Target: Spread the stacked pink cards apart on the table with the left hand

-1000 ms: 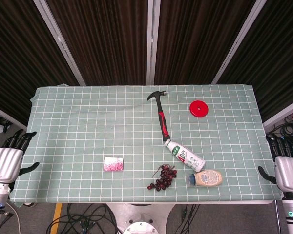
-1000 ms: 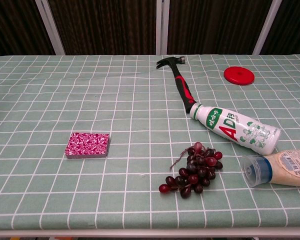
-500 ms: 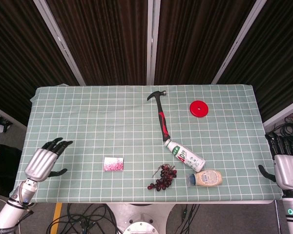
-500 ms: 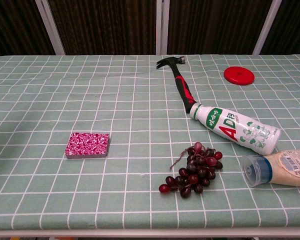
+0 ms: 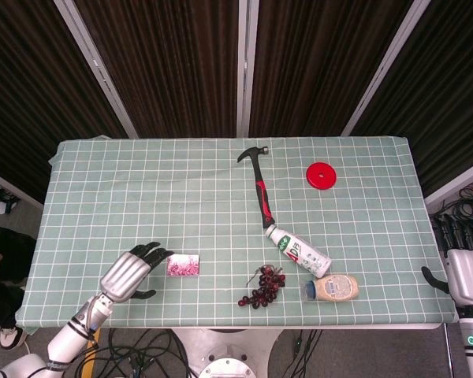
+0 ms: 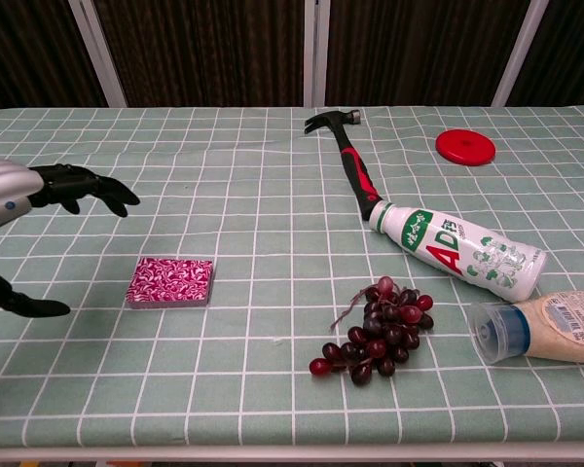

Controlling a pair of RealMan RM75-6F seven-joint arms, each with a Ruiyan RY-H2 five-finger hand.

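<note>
Head view, left hand (image 5: 128,273) open, just left of pink cards (image 5: 183,265)

Surface (image 5: 142,189): green w/ white grid. Cards (image 5: 183,265): pink/white swirl. Hammer (image 5: 259,189): black & red. Disc (image 5: 321,175): red. Grapes (image 5: 264,287): dark red.

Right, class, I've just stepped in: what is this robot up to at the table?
The robot's left hand is open above the table, fingers spread, just left of the stack of pink cards and not touching it. The cards lie in one neat pile, not yet spread. The right hand hangs open off the table's right edge. A hammer, red disc, bottle, grapes and a jar lie untouched.
</note>
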